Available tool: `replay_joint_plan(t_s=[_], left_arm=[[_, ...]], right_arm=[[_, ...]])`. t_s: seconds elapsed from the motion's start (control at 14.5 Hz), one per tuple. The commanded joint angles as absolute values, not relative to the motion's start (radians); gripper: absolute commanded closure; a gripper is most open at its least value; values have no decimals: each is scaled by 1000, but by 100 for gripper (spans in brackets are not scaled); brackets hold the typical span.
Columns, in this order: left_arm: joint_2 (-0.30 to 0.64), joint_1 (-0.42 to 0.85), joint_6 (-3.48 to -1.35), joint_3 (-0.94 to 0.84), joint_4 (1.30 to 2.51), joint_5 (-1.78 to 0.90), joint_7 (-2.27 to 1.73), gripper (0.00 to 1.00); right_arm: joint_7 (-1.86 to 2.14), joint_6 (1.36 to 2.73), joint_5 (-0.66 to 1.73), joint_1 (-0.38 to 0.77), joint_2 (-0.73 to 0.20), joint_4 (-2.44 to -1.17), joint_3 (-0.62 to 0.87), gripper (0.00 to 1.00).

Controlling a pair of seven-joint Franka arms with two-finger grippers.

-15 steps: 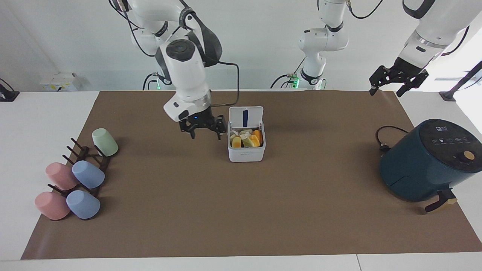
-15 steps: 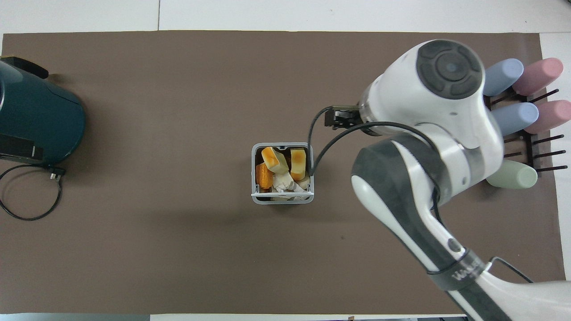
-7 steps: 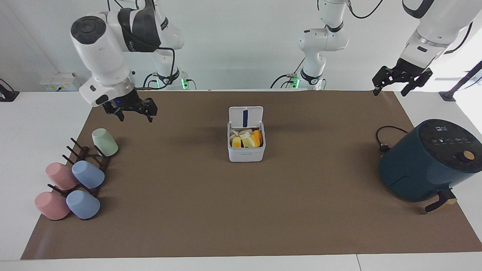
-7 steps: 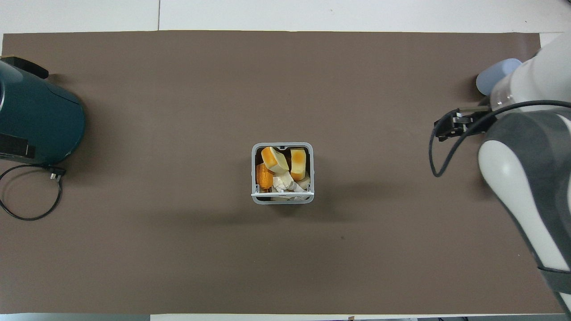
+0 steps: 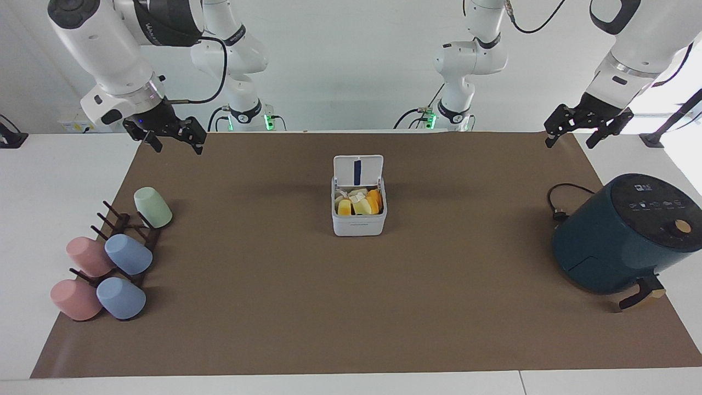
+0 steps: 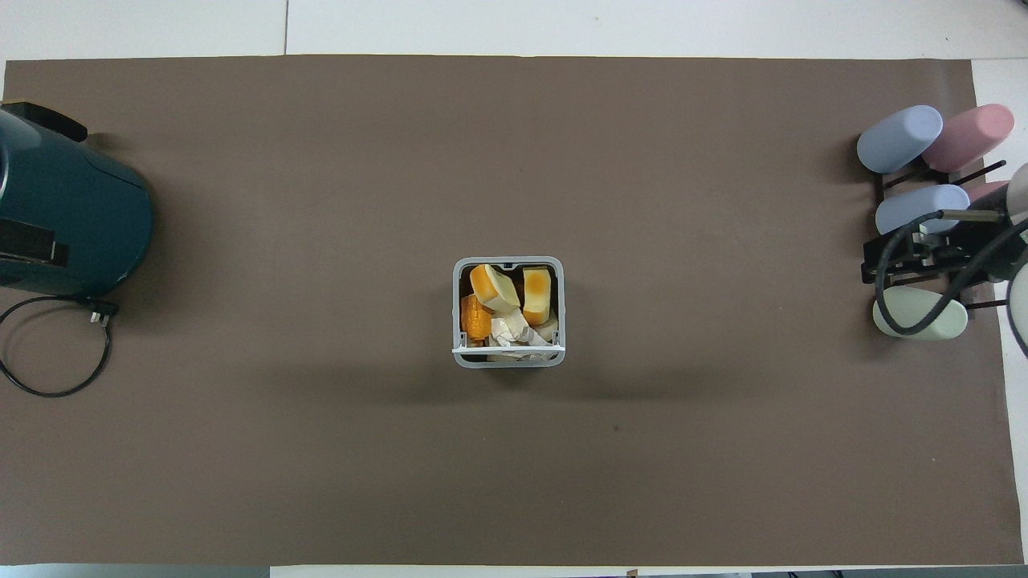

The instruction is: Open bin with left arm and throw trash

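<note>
White, the bin [image 5: 359, 219] sits mid-desk, lid up, with the trash [image 5: 359, 202] inside, so both arms should simply park clear: right tool [image 5: 171, 138], spread and empty, over the mat's corner, left tool [image 5: 587, 130] likewise at its end.

Big dark teal air fryer [image 5: 625, 236] w/ black cord [image 5: 560, 203] at left arm's end. Dark wooden peg rack [image 5: 123, 233] at right arm's end w/ pastel cups: green [image 5: 152, 207], 2 blue [image 5: 128, 254], 2 pink [image 5: 88, 256]. All on brown mat [image 5: 351, 307].
</note>
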State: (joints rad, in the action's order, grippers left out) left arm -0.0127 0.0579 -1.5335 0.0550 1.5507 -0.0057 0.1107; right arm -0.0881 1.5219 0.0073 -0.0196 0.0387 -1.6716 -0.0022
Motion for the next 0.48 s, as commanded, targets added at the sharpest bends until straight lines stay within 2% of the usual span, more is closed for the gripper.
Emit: replay_joint_plan(t_s=[0.0,0.14,0.41], left_arm=[[-20,54,-1512,54,1539,-15,95,0],[-21,54,-1513,54,1540,-15,95,0],[-21,54,-1513,54,1542,-15,95,0]], right_arm=[[-61,1575,22,-28,26,-1677,-14,0],[-45,1560,20,-31,-27,-1663,-15,0],[-35,1540,14,-37,-29,-1634,-40,0]])
